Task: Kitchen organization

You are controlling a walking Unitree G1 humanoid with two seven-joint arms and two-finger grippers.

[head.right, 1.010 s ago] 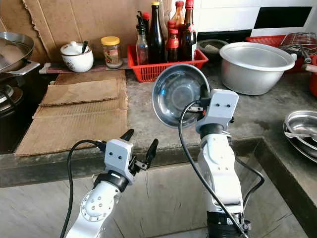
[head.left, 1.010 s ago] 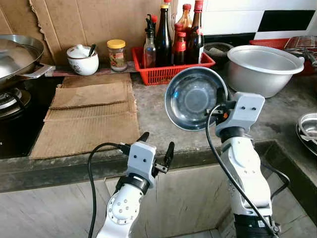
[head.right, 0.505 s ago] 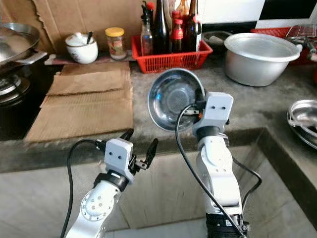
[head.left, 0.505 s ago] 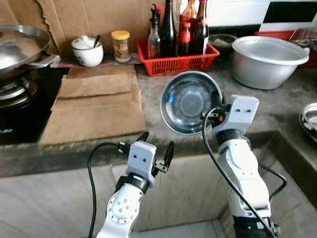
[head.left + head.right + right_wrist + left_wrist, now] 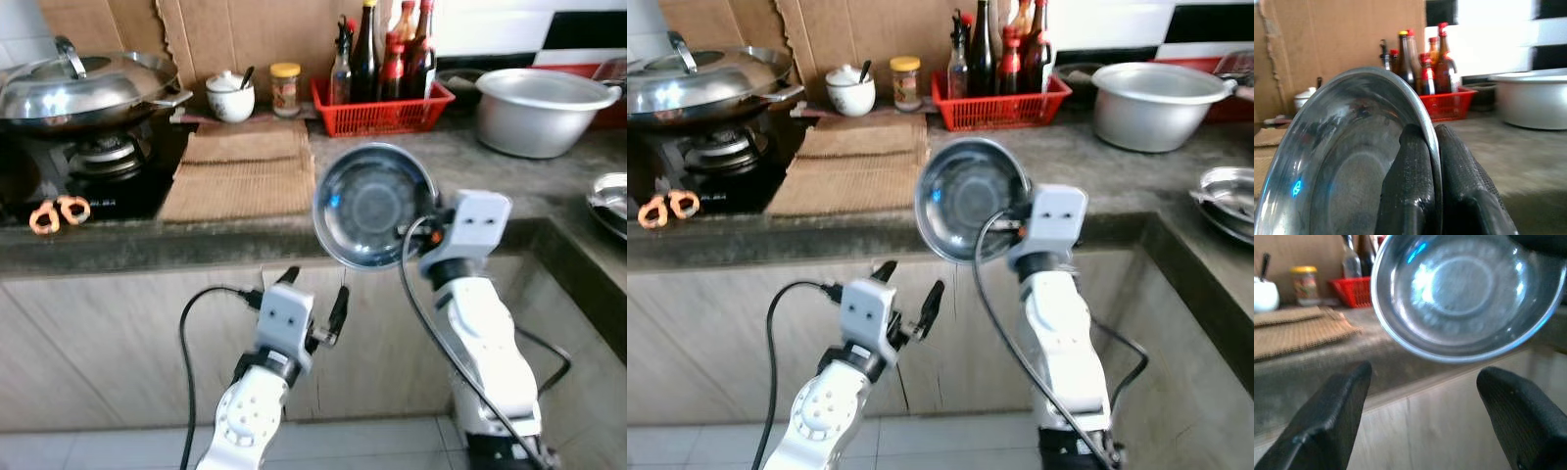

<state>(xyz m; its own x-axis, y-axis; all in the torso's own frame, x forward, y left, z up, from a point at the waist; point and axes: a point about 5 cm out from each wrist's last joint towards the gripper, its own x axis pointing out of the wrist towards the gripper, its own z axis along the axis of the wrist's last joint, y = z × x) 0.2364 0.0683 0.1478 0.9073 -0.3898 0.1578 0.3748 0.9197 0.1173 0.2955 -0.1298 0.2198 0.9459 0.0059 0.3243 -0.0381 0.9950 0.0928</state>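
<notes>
Head view: right gripper [image 5: 428,217] pinches the steel bowl [image 5: 373,207] by its rim, held tilted before the counter edge [image 5: 147,245]; left gripper [image 5: 313,297] at 7 o'clock of it, fingers spread, empty. Right wrist view: fingers [image 5: 1413,181] clamp the rim. Left wrist view: bowl above the parted fingers [image 5: 1332,416].

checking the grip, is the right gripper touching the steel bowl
Touching. The right wrist view shows the right gripper pinching the steel bowl rim between its two fingers.
</notes>
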